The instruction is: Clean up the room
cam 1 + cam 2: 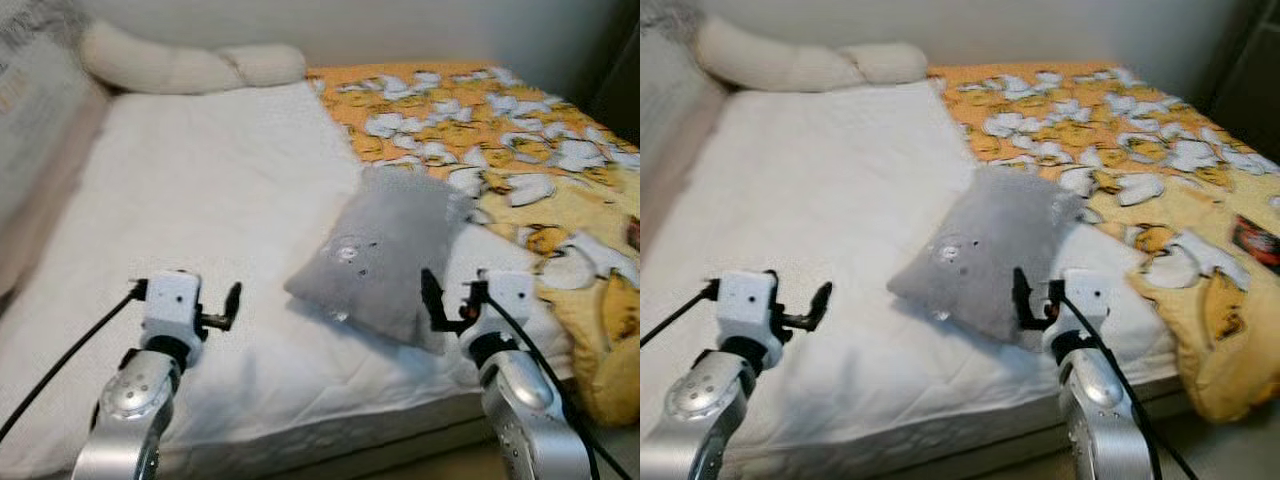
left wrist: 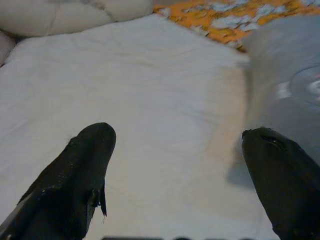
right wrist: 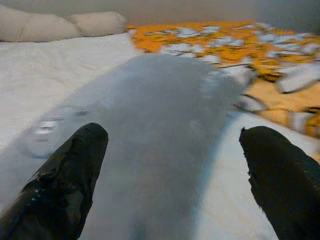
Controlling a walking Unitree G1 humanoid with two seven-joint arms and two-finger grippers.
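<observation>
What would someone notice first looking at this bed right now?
Probably the grey pillow, lying askew near the front edge of the white mattress, partly overlapping the bright orange and yellow patterned blanket that covers the bed's right side. Next, the two grippers at the near edge: the right gripper open right at the pillow, the left gripper open over bare mattress. A long cream bolster lies along the head.
</observation>
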